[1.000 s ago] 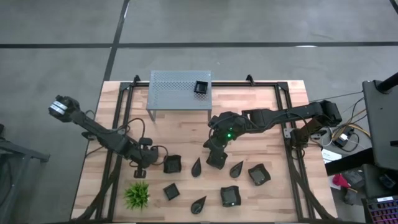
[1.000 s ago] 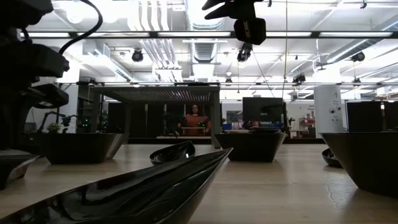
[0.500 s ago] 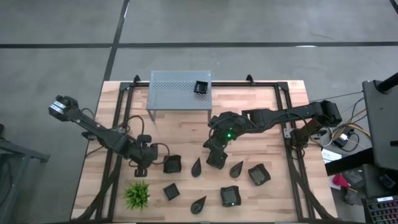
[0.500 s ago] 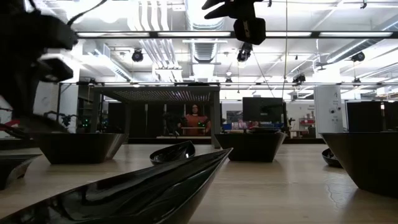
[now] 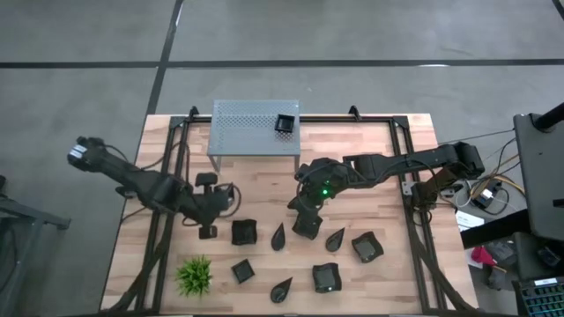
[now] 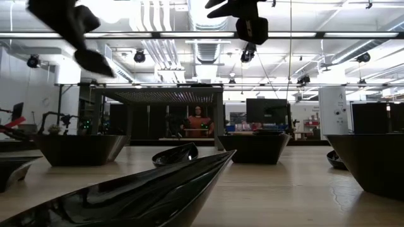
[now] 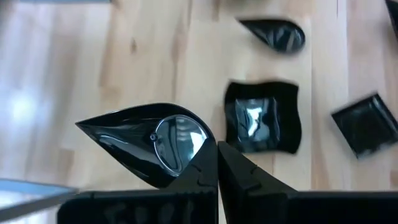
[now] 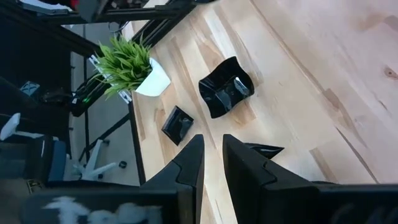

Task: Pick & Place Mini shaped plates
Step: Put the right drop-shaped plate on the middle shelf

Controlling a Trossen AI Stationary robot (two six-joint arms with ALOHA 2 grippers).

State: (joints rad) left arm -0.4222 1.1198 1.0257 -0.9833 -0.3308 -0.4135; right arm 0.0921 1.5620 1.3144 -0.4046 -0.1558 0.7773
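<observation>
Several small black glossy plates lie flat on the wooden table (image 5: 370, 167): a square one (image 5: 244, 232), teardrops (image 5: 278, 236) (image 5: 335, 238) and others nearer the front edge. A further square plate (image 5: 285, 124) sits on the grey perforated stand (image 5: 251, 128). My left gripper (image 5: 218, 210) (image 7: 217, 158) is shut on a teardrop plate (image 7: 149, 146) (image 6: 95, 62), high above the table's left half. My right gripper (image 5: 305, 222) (image 8: 211, 158) hangs over the table's middle; its fingers stand a narrow gap apart with nothing between them. My left gripper pinches the teardrop plate at the rim of its rounded end (image 7: 194, 163) between its two fingers. The fingers slant down from the table's left. The plate is lifted clear of the table, and its pointed tip (image 7: 84, 124) sticks out sideways from the fingers.
A small green plant in a white pot (image 5: 194, 276) stands near the front left corner. Black frame rails run along the table's left (image 5: 167, 176) and right (image 5: 410, 176) sides. Bare wood lies between the stand and the row of plates.
My left gripper has risen well above the table, staying shut on the teardrop plate, and has drifted a little toward the far and right edges while tipping less steeply. The plate now hangs high and clear of the table. My right arm has kept still.
</observation>
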